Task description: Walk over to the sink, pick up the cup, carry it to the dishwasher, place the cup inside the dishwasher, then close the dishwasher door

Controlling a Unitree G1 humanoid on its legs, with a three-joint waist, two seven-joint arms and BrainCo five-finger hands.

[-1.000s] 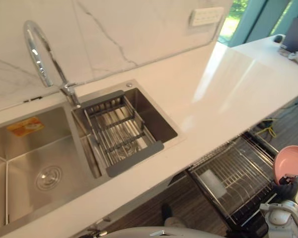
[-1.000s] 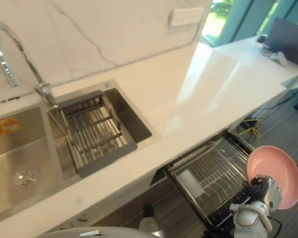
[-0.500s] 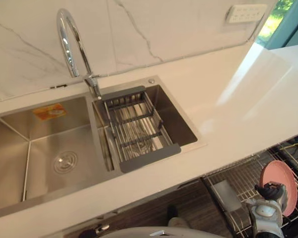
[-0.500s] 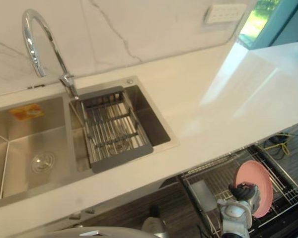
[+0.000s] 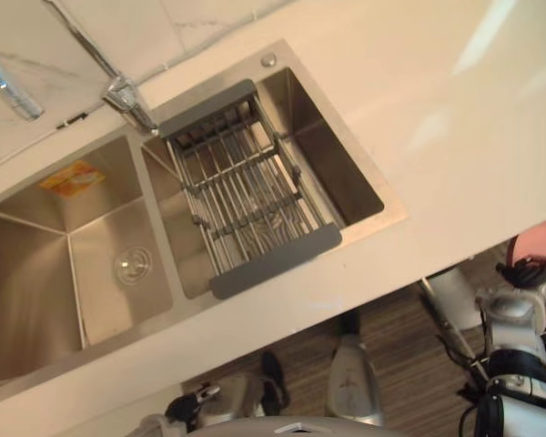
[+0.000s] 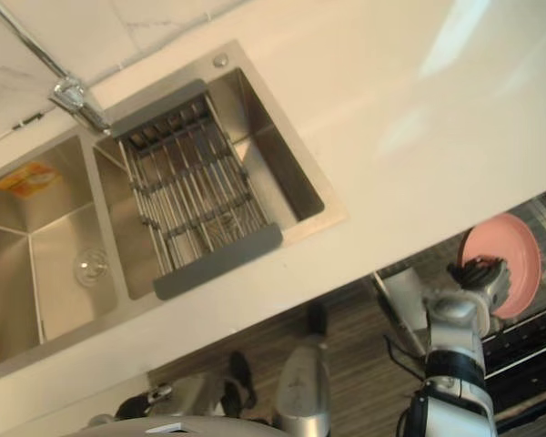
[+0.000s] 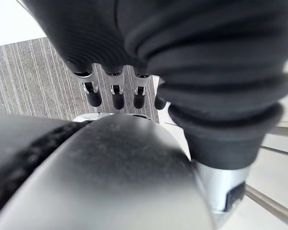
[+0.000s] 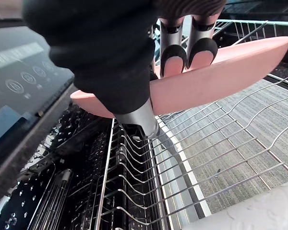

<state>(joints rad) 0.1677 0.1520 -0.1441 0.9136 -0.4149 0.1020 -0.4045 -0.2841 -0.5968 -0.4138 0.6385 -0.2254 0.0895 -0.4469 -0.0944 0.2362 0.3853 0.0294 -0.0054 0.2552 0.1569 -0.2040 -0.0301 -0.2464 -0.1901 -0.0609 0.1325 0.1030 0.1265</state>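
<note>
My right hand (image 6: 478, 275) is low on the right, shut on a pink plate (image 6: 514, 264) that it holds tilted on edge. In the right wrist view my fingers (image 8: 174, 53) curl over the pink plate (image 8: 221, 81), which hangs just above the wire rack (image 8: 192, 158) of the open dishwasher. No cup is visible. The right hand (image 5: 526, 273) also shows at the edge of the left eye view. My left hand (image 7: 115, 93) hangs with straight fingers over striped flooring and holds nothing.
A double steel sink (image 5: 73, 264) sits in the white counter (image 5: 455, 109), with a wire drainer (image 5: 246, 196) in its right basin and a tap (image 5: 127, 96) behind. The dishwasher's dark control panel (image 8: 19, 81) lies beside the rack. A white block (image 6: 405, 296) rests in the rack.
The camera has swung and tipped down, so the sink has shifted in the picture. My right hand still holds the pink plate over the dishwasher rack.
</note>
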